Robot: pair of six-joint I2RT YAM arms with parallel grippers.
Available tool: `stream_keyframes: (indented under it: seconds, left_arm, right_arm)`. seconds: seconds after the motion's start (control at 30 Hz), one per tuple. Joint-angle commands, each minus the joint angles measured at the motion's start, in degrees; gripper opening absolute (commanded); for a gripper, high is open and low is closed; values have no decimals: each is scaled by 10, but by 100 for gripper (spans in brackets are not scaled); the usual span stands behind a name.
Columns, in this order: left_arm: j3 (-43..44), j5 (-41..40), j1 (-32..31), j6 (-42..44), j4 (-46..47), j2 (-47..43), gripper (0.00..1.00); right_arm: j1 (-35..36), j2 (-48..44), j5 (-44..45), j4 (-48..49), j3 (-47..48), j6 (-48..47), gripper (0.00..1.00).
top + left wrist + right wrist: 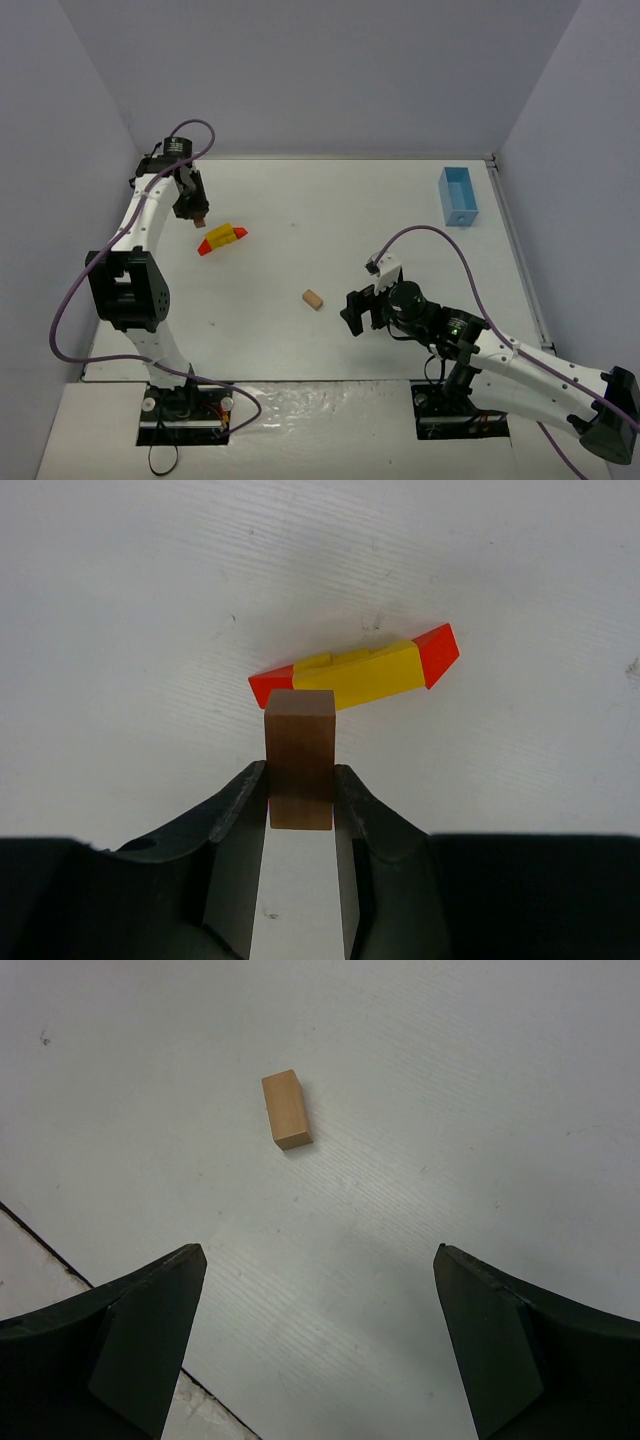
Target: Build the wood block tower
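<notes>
My left gripper (300, 780) is shut on a brown wooden block (299, 755), held above the table at the far left (199, 216). Just to the right of it lies a yellow piece with a red wedge at each end (357, 671), flat on the table (223, 238). A tan cuboid block (286, 1109) lies alone near the table's middle (314, 299). My right gripper (320, 1260) stands open a little to the right of that block (354, 310), with nothing between its fingers.
A light-blue rectangular box (458, 196) stands at the back right. The white table (330, 210) is walled on three sides. A dark seam (60, 1260) marks the table's near edge in the right wrist view.
</notes>
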State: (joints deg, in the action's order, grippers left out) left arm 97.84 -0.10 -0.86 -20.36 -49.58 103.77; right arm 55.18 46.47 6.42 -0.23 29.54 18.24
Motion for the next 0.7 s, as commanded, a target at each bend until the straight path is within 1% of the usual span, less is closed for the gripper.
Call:
stream_keyframes:
  seconds: [0.0,0.07,0.23,0.67]
  left_arm:
    - [-21,-15,5,-97,-6,-36,0]
    - [-26,-14,5,-116,-6,-29,0]
    - [-23,-8,1,-130,-5,-15,0]
    - [45,-54,-44,-184,-6,38,0]
  right_arm:
    - [-2,8,3,29,5,7,95]
    - [-2,4,3,29,5,8,95]
    - [-2,-1,4,29,3,8,95]
    - [-2,-3,8,28,2,12,95]
